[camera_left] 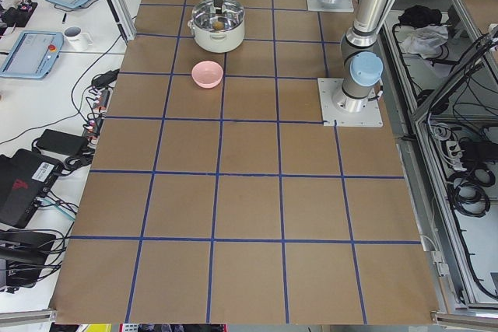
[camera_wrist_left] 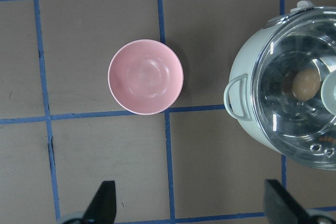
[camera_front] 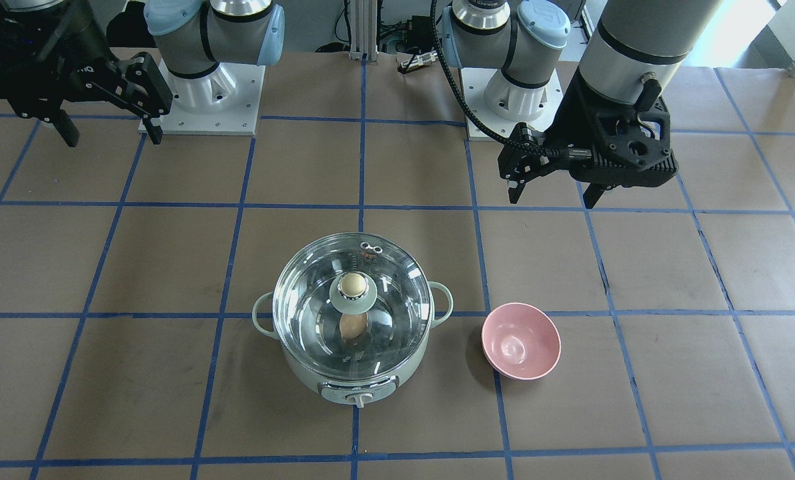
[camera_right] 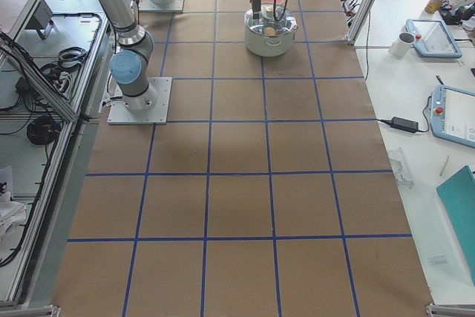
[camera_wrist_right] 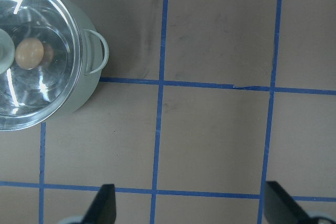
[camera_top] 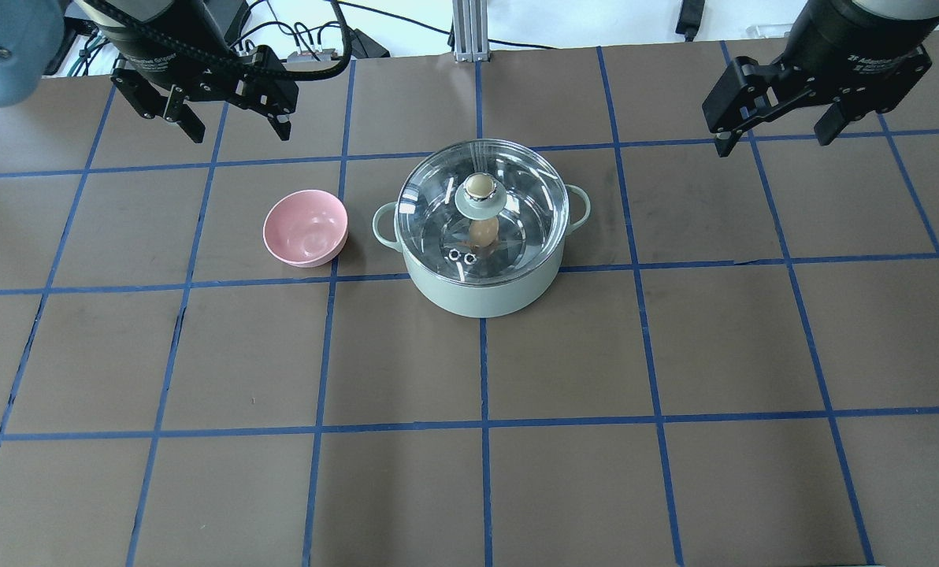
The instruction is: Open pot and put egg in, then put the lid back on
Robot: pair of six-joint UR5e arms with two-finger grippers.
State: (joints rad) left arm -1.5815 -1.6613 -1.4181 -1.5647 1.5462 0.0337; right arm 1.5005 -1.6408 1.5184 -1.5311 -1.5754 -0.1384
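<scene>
Brown paper tabletop point(camera_top: 674, 354), gridded in blue tape. Near its centre stands the round, smooth mint-green pot point(camera_top: 481, 295) with loop handles. The domed clear glass lid point(camera_top: 517, 189), metal-rimmed and beige-knobbed, sits closed on it. The left pincer point(camera_top: 239, 130) and right pincer point(camera_top: 774, 140) hang with jaws apart, empty, well away. A glossy pink bowl point(camera_top: 304, 228) is beside the pot. The small tan oval egg point(camera_top: 483, 231) lies inside, on shiny steel. Judged complete; no further grasp needed.
</scene>
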